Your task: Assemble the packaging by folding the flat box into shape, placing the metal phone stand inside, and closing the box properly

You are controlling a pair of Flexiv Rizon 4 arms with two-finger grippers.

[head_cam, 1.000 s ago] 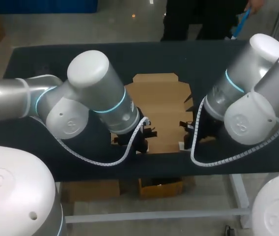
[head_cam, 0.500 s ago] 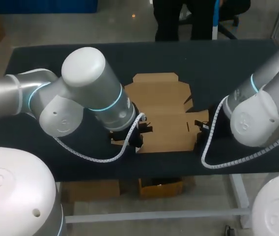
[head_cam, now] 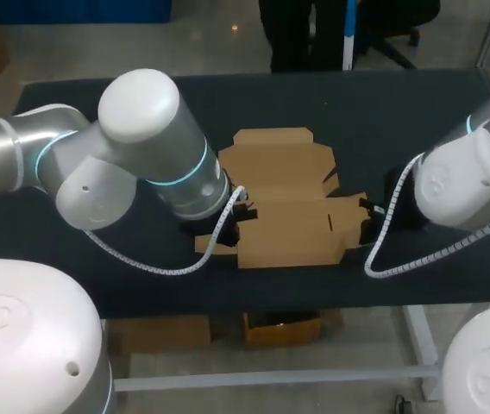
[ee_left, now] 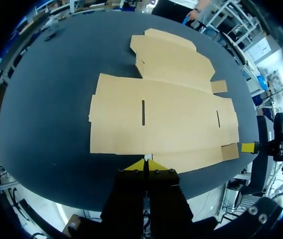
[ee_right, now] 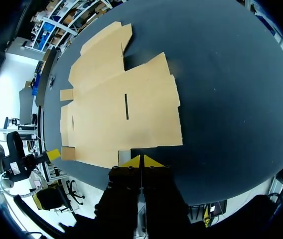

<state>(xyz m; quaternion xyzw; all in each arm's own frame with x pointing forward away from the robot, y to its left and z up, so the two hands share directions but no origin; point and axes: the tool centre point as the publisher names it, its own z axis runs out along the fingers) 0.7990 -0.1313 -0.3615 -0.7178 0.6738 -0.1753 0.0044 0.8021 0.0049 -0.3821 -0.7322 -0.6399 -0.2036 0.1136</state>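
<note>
One dark surface point(head_cam: 98, 95), two arms, one box and two claws, and there's more around them. The left arm point(head_cam: 141, 147) comes in from the left edge, bent over with its wrist pointing down at the box's near left corner. The right arm point(head_cam: 461, 185) comes in from the right edge, elbow high and wrist low beside the box's right end.

The flat box point(head_cam: 288, 216) is a single sheet of brown cardboard. It lies unfolded in the middle of the surface, with its flaps spread from the centre toward the near edge.

The left claw point(ee_left: 145, 164) is clenched, yellow tips pressed together right at the cardboard's edge. The right claw point(ee_right: 140, 160) is clenched the same way, at a notch in the sheet's edge.

A second ago both wrists were bunched over the near flaps. Since then the right arm has drawn back toward the right edge and the left arm has eased leftward, uncovering more cardboard. The sheet itself looks unmoved.
</note>
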